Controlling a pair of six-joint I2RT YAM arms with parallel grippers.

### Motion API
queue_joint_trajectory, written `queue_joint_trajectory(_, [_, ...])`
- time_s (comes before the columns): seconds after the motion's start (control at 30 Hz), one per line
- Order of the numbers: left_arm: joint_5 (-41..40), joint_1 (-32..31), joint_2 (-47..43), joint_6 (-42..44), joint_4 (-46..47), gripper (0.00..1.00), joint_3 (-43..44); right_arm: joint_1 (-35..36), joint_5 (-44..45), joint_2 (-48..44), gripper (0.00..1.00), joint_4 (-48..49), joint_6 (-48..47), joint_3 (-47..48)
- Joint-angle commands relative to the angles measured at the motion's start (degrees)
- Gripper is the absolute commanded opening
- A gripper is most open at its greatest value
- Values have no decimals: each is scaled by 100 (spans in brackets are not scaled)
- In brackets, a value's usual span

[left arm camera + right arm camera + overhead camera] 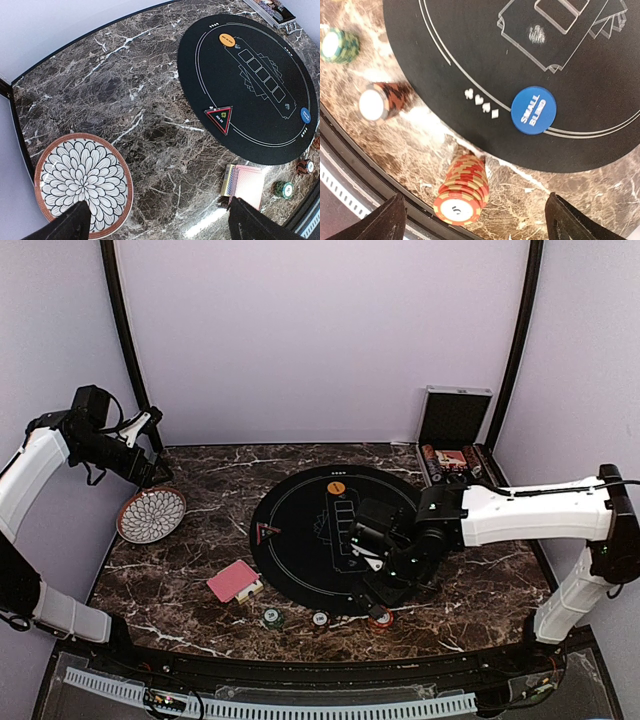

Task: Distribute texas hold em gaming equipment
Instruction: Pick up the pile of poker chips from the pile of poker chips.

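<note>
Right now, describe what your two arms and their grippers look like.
The left arm and right arm have white shell links joined by black joints, with thin black cables running along them. The left gripper and right gripper have plain black tapered fingers, no markings visible.

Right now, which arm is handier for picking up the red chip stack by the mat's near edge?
The right. The right gripper, open, hangs over the red chip stack, which shows between its fingers. The left gripper, also open, is far off near the patterned plate.
</note>
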Motion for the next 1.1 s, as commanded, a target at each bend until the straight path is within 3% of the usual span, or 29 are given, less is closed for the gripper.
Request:
queue_joint_trajectory(0.0, [106, 13, -154, 107, -209, 99, 216, 89, -244, 145, 99, 225, 188, -155])
queue_joint_trajectory(1.07, [135, 7, -147, 127, -240, 99, 252, 254, -262, 614, 65, 517, 167, -500])
